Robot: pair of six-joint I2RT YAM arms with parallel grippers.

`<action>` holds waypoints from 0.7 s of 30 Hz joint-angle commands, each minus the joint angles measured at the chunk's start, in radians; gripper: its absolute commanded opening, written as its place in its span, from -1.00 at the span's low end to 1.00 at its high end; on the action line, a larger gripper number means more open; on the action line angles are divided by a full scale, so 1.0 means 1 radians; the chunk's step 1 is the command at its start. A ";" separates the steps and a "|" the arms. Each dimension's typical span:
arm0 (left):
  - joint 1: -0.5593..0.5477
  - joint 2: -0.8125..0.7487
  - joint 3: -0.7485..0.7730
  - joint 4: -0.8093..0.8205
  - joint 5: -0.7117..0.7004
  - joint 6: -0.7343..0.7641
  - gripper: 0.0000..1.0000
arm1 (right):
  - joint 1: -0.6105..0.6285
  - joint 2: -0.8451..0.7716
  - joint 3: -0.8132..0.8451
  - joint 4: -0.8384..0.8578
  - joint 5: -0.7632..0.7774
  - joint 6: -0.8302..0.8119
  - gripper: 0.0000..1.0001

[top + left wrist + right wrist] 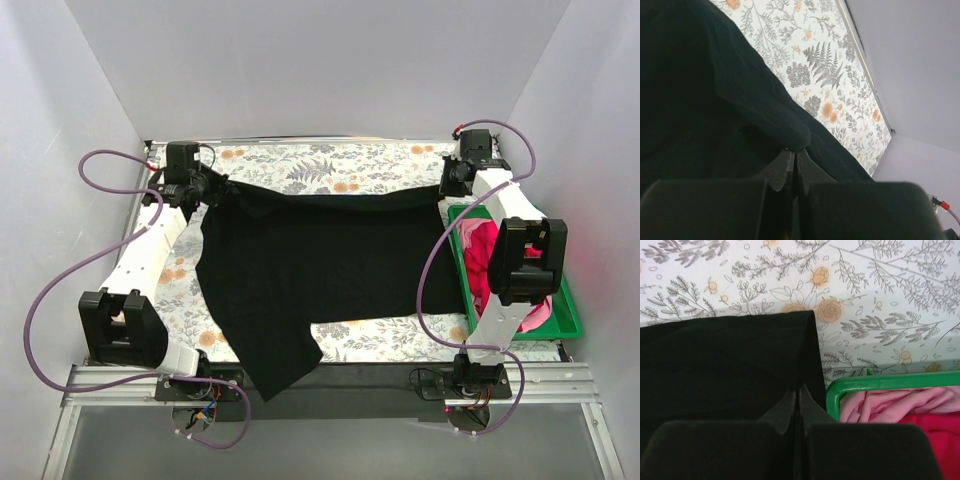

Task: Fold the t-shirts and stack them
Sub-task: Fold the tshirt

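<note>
- Black t-shirt (320,260) lies spread across the floral desk (330,170); pinkish-red t-shirt (482,250) sits in the green crate (565,315) at right.
- Left wrist: my left tool (792,154) pinches the black cloth's far edge.
- Right wrist: my right tool (799,389) pinches its far corner beside the crate.

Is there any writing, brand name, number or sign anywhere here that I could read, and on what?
None: no text can be read in any view.
The black t-shirt, the flower-print table cover, the green crate and the pink and red cloth in it show no lettering.
</note>
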 commanded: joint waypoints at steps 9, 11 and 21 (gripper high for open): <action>0.006 -0.073 -0.120 0.012 -0.003 -0.019 -1.00 | -0.005 -0.005 -0.037 -0.086 0.001 0.053 -0.97; 0.006 -0.076 -0.128 0.014 -0.003 -0.022 -1.00 | -0.004 0.004 -0.036 -0.104 0.002 0.058 -0.97; 0.006 -0.087 -0.162 0.014 0.011 -0.032 -1.00 | -0.004 0.021 -0.051 -0.150 -0.008 0.073 -0.85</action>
